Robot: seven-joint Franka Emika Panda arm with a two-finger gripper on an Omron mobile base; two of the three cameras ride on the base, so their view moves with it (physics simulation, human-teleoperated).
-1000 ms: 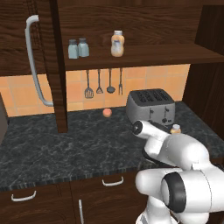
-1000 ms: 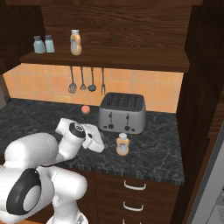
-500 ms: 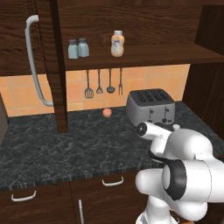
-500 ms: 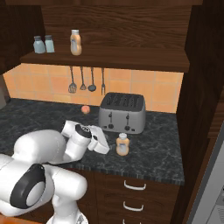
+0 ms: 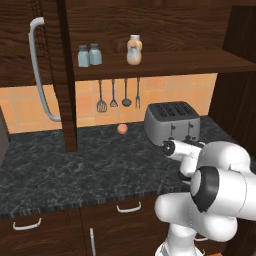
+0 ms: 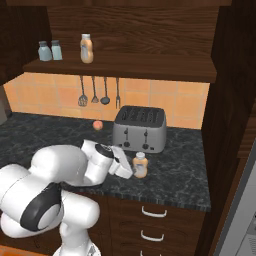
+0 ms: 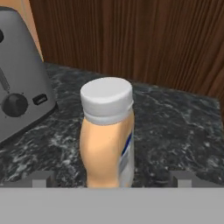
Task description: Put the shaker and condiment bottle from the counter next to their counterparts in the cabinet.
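Orange bottle (image 7: 107, 135) is standing just ahead of the gripper's (image 7: 109, 178) spread, empty fingers; closing off-centre is risking tipping it toward the toaster (image 7: 19, 74).

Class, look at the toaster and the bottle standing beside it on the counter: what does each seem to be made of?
Toaster: probably brushed metal, given its dull grey sheen and dark slots. Condiment bottle: likely smooth plastic, with an orange-tan body and a matte pale cap. Both are rendered, so this is a guess.
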